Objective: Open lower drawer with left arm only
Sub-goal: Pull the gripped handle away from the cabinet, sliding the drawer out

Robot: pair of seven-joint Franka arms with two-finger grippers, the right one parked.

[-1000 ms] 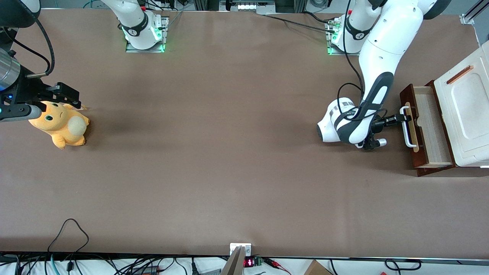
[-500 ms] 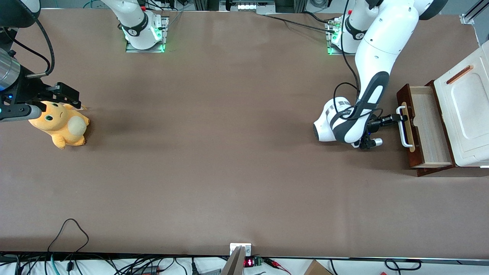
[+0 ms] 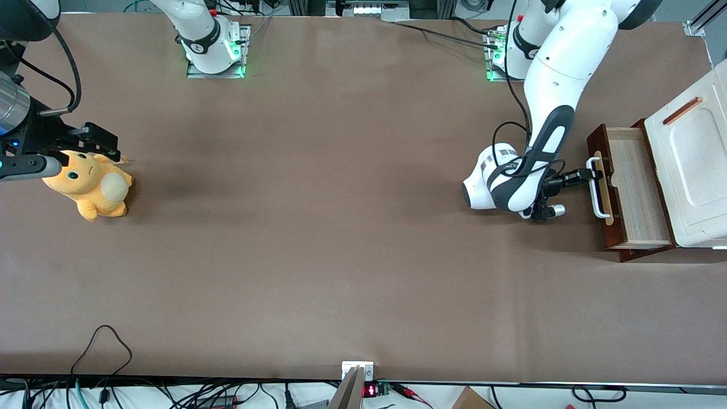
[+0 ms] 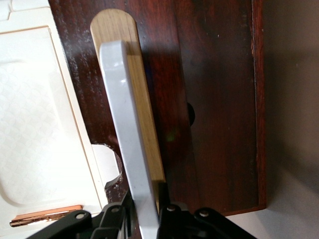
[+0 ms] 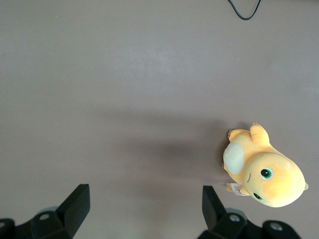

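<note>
Pincer (image 3: 585, 175) of the left arm (image 3: 559, 85) clamped on the white handle (image 4: 127, 144) of the lower drawer (image 3: 630, 190), partly pulled out of the cabinet (image 3: 690, 187) at the working arm's end of the counter (image 3: 341, 227); a skewed pull could slip the narrow grip or drag the cabinet.

- The claw (image 3: 590, 173) is clamped on the white bar handle (image 3: 595, 196) of the lower drawer (image 3: 633, 190), which stands pulled out of the white cabinet (image 3: 690, 170).
- In front of the drawer, the left arm (image 3: 545, 136) fills the space; the counter (image 3: 341, 227) nearer the front camera lies bare.
- The orange plush toy (image 3: 91, 184) sits well apart, toward the parked arm's end of the counter.
- A black cable (image 3: 102, 341) loops at the counter's near edge.
</note>
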